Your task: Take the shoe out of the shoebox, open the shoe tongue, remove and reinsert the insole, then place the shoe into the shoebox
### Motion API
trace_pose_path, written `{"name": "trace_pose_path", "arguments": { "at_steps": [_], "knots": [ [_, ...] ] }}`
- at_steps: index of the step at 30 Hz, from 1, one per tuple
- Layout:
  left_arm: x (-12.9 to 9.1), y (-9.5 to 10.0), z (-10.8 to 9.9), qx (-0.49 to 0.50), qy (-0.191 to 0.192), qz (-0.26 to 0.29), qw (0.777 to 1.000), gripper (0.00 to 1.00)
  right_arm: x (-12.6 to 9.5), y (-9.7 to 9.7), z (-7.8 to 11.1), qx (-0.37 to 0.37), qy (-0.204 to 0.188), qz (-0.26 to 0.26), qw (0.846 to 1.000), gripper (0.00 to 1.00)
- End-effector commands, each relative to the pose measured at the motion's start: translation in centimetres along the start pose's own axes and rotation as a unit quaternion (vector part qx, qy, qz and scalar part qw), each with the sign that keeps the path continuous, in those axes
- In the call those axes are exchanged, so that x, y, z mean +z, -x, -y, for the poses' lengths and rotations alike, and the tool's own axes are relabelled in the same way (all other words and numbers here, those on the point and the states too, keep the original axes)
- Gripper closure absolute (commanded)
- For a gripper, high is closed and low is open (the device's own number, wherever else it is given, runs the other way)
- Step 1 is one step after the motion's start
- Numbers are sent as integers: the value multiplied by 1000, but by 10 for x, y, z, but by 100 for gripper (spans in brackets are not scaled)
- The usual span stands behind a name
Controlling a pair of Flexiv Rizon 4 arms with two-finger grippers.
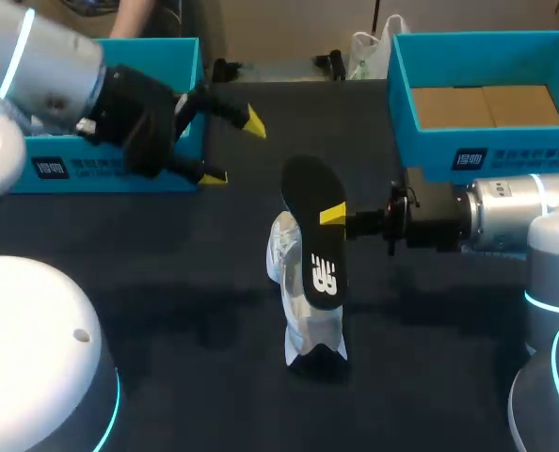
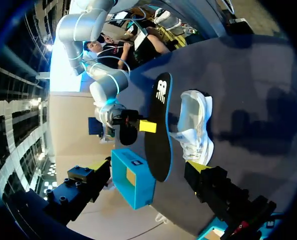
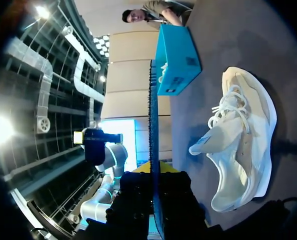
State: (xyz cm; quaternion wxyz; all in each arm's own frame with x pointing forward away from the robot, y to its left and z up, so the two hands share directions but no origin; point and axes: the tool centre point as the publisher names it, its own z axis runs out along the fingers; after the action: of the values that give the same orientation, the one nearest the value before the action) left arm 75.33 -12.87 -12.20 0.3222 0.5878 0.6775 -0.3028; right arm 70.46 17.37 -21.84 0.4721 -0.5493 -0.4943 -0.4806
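Half done: shoe out, tongue seemingly open, insole pinched in my right gripper; left gripper wide; reinserting, boxing remain.

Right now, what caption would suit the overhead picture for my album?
The right gripper holds a black insole beside the white shoe on the table; the open left gripper hovers nearby.

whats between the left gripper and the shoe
In the head view only bare table separates the left gripper from the shoe; the right gripper holds the insole beside it.
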Motion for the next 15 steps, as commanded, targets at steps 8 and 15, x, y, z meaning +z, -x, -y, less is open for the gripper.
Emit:
{"name": "trace_pose_path", "arguments": {
  "at_steps": [8,15],
  "knots": [
    [14,28,-17,-26,1,-113,993,0,2,-1,0,1,1,1,1000,100],
    [27,49,-22,-46,8,-220,974,0,2,-1,0,1,1,1,1000,100]
  ]
}}
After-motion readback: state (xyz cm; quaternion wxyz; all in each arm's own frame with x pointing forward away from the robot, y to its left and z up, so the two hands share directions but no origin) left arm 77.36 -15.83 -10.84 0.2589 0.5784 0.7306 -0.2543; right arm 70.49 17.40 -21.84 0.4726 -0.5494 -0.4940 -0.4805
